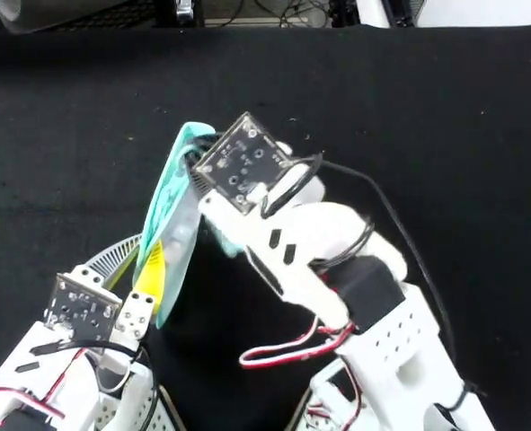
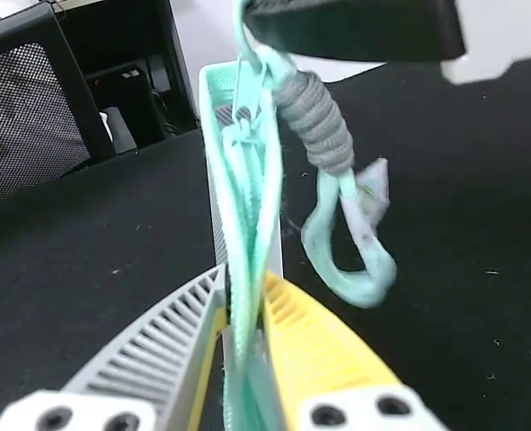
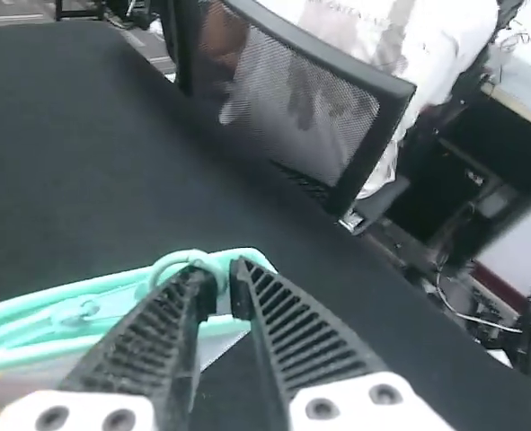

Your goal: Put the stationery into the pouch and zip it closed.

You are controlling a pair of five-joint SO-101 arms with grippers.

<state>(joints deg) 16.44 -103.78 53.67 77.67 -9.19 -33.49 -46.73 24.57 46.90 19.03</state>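
The mint-green pouch (image 1: 169, 211) is held up on edge over the black table. My left gripper (image 1: 150, 244) is shut on its lower edge, with the grey and yellow fingers (image 2: 310, 346) pressed on either side of the zipper seam (image 2: 247, 206). My right gripper (image 1: 196, 162) is at the pouch's top end, its black fingers (image 3: 171, 323) shut on the mint zip pull loop (image 3: 180, 263). In the left wrist view a grey cord (image 2: 314, 112) and a mint strap loop (image 2: 355, 269) hang from the slider just under the right gripper (image 2: 355, 27). What is inside the pouch is hidden.
The black table (image 1: 445, 117) stretches open to the far side and to the right of the arms. A mesh chair back (image 3: 310, 108) stands beyond the table's edge, and a dark mesh panel (image 2: 31, 108) stands off the other side.
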